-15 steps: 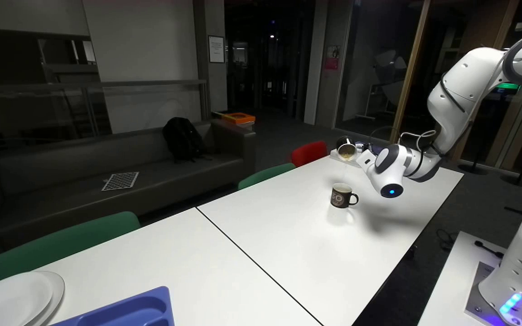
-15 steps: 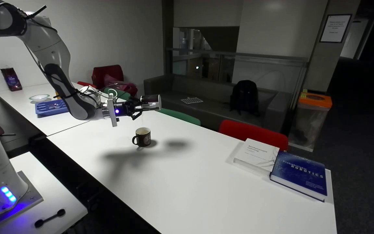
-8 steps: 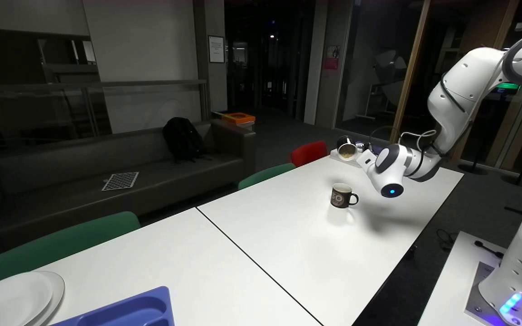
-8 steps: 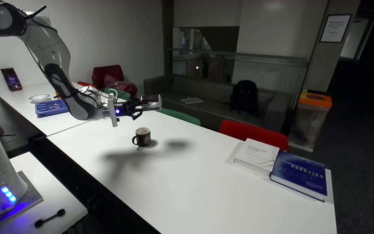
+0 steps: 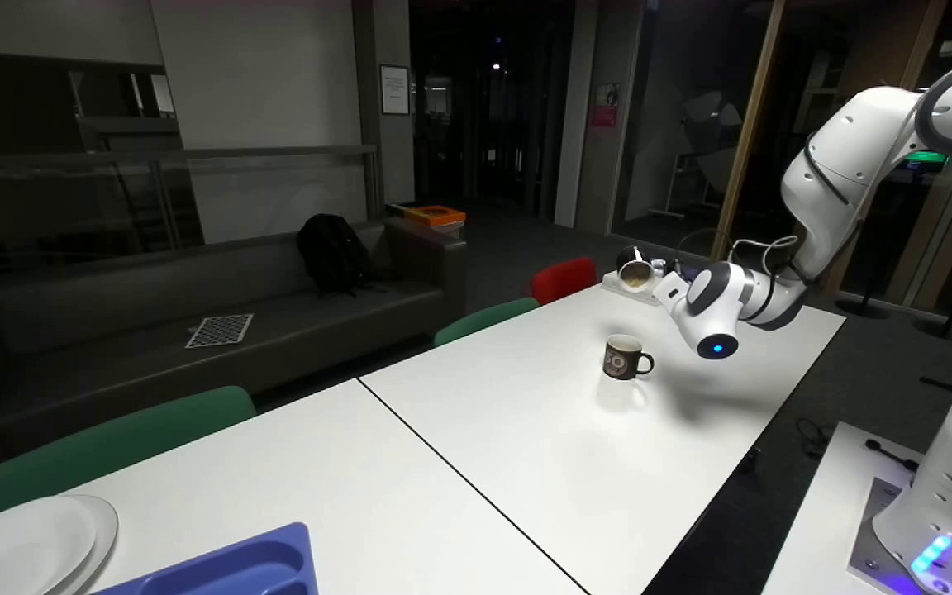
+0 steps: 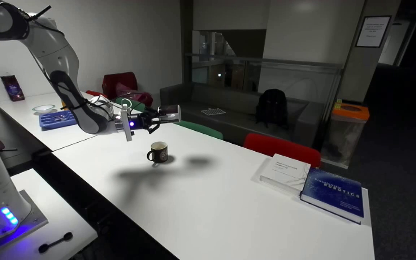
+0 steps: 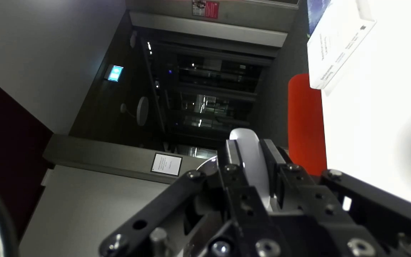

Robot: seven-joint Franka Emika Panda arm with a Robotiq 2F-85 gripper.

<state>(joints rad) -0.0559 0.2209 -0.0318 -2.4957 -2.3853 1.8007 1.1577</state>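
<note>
Your dark cup (image 6: 168, 109) has a white handle (image 7: 250, 153); the mug (image 5: 622, 359), pale lettering on dark; the book (image 6: 332, 196) at the worktop (image 6: 237, 213) corner is blue.

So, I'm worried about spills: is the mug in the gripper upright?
No, in an exterior view the mug is tipped well over, its opening turned sideways, not up.

Seemingly room between standing mug (image 6: 160, 153), books (image 6: 314, 187)

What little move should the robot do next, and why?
Maybe the black metal gripper should tip the dark, round cup slightly more mouth-down. It pinches the cup's white handle, the cup lies sideways in the air with something tan inside, and its mouth looks roughly above the dark, round mug with pale lettering, so the tan stuff might drop in.
</note>
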